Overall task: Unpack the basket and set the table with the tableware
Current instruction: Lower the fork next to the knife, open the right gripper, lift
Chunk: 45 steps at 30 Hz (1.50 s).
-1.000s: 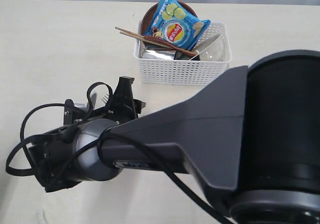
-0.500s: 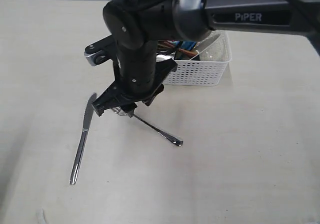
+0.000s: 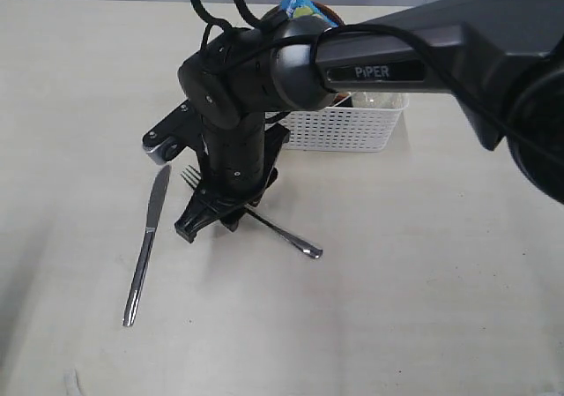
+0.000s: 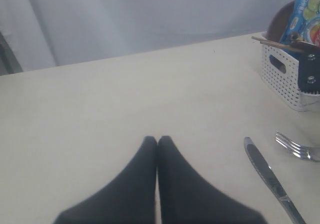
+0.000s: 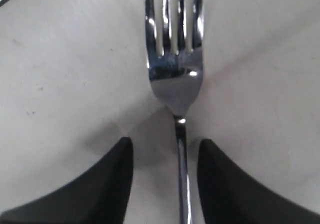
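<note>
A steel fork (image 3: 273,231) lies flat on the table (image 3: 423,281), tines toward the back left. My right gripper (image 3: 211,223) stands open over its neck, a finger on each side of the handle (image 5: 181,174) and neither touching it. The steel knife (image 3: 146,242) lies to the fork's left. The white basket (image 3: 348,130) at the back holds a brown plate (image 4: 279,22) and wooden chopsticks (image 4: 280,43). My left gripper (image 4: 157,140) is shut on nothing, high over bare table, left of the knife (image 4: 267,176) and fork (image 4: 296,147). It is outside the exterior view.
A blue chip bag (image 3: 298,4) sticks up out of the basket. The right arm's dark body (image 3: 264,70) hides most of the basket's contents. Bare tabletop lies in front of and to the right of the fork.
The right arm has stayed over the table. Over the last half second its gripper turned in place above the fork and uncovered the tines, which now show on the table. The knife has not moved.
</note>
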### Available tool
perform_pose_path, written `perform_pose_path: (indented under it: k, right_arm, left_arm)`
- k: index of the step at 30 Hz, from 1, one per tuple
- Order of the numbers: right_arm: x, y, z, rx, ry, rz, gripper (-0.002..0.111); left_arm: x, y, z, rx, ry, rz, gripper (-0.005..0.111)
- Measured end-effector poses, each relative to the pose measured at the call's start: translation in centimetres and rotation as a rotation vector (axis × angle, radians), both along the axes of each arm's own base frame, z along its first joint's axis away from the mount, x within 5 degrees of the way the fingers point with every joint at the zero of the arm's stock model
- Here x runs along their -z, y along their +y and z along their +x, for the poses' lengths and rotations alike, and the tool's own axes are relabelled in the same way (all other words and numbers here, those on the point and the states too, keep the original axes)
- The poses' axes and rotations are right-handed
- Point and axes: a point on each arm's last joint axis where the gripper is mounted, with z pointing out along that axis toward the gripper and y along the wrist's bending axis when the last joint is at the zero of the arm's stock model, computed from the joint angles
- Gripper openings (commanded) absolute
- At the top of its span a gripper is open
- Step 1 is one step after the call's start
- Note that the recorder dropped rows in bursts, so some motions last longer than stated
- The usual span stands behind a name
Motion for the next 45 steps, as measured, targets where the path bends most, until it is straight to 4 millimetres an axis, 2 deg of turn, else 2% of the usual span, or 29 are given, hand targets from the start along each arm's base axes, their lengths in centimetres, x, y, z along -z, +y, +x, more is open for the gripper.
perform_pose_path:
  k: [4, 7, 9, 12, 15, 21, 28, 45]
  right_arm:
    - [0.3, 0.0, 0.0, 0.026, 0.006, -0.004, -0.001]
    - [0.3, 0.0, 0.0, 0.088, 0.009, 0.002, 0.0]
    - [0.3, 0.1, 0.0, 0.195, 0.017, 0.015, 0.0]
    - [-0.3, 0.8, -0.2, 0.471, 0.083, 0.083, 0.0]
    - [-1.0, 2.2, -0.4, 0.634, 0.179, 0.22, 0.0]
    - [-0.9, 2.5, -0.6, 0.803, 0.235, 0.237, 0.0]
    - [-0.5, 3.9, -1.9, 0.795, 0.233, 0.259, 0.0]
    - [0.2, 4.9, -2.5, 0.781, 0.219, 0.299, 0.0]
  left_arm:
    - [0.0, 0.0, 0.0, 0.0, 0.0, 0.0, 0.0]
    - [0.0, 0.0, 0.0, 0.0, 0.0, 0.0, 0.0]
    - [0.0, 0.0, 0.0, 0.0, 0.0, 0.0, 0.0]
    - [0.0, 0.0, 0.0, 0.0, 0.0, 0.0, 0.0]
    - [0.0, 0.0, 0.0, 0.0, 0.0, 0.0, 0.0]
    - [0.0, 0.0, 0.0, 0.0, 0.0, 0.0, 0.0]
    - [0.0, 0.0, 0.0, 0.0, 0.0, 0.0, 0.0]
    - [0.0, 0.0, 0.0, 0.0, 0.0, 0.0, 0.0]
